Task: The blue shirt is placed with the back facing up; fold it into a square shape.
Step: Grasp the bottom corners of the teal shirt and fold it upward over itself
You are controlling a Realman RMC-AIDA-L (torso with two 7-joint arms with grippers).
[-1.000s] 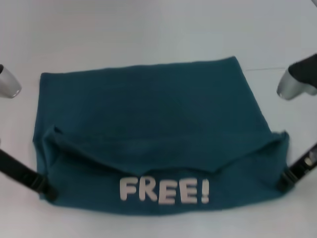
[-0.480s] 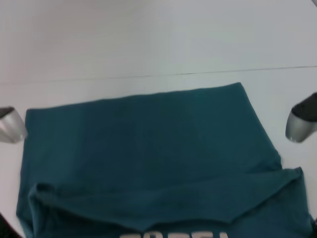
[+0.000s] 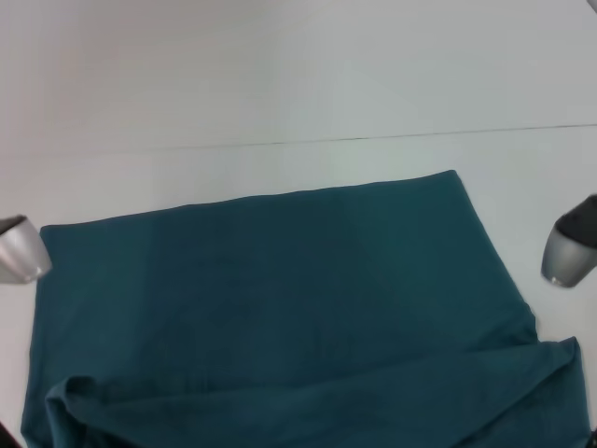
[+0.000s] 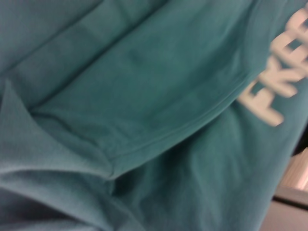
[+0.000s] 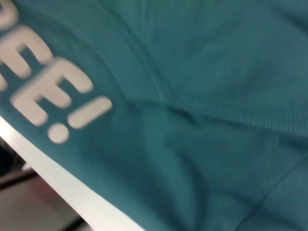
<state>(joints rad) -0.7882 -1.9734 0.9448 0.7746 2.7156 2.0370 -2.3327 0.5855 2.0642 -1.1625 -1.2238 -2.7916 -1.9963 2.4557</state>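
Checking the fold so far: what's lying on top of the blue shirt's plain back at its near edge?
A folded-over flap of the blue shirt itself, whose white lettering shows in both wrist views. Whatever lies beneath the flap is covered.

Head view: even, diffuse lighting, bright white table [image 3: 280,75], no glare, soft overall focus. Faint shadow only under folded edge of blue shirt [image 3: 280,299]. Left wrist view: close-range, motion-smeared; white lettering [image 4: 284,62] blurred. Right wrist view: same smear, lettering [image 5: 48,96] soft-edged, fabric folds shaded darker.
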